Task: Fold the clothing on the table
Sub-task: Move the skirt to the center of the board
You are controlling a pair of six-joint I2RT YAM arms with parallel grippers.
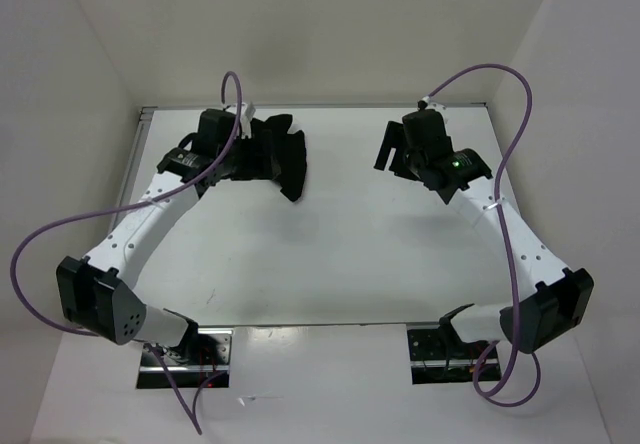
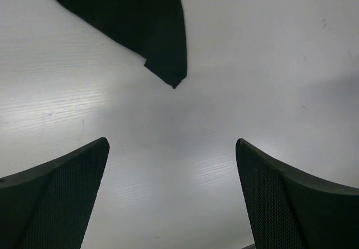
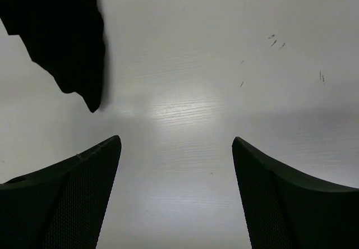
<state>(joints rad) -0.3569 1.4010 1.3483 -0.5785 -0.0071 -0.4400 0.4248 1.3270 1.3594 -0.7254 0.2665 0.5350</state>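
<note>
Overhead, two purple cables point(image 1: 60, 229) loop above two white arms point(image 1: 150, 214), with white walls point(image 1: 350, 24) closing in the counter point(image 1: 340, 254) on three sides. One piece of clothing point(image 1: 285, 154), a crumpled black heap, lies left of centre toward the back of the counter. The left tool point(image 2: 172, 143) hovers just beside it, jaws wide apart, a fabric corner pointing toward them. Well apart to the right, the right tool point(image 3: 176, 139) likewise gapes over bare counter, gripping nothing. A few dark scuffs point(image 3: 275, 40) mark the surface there.
</note>
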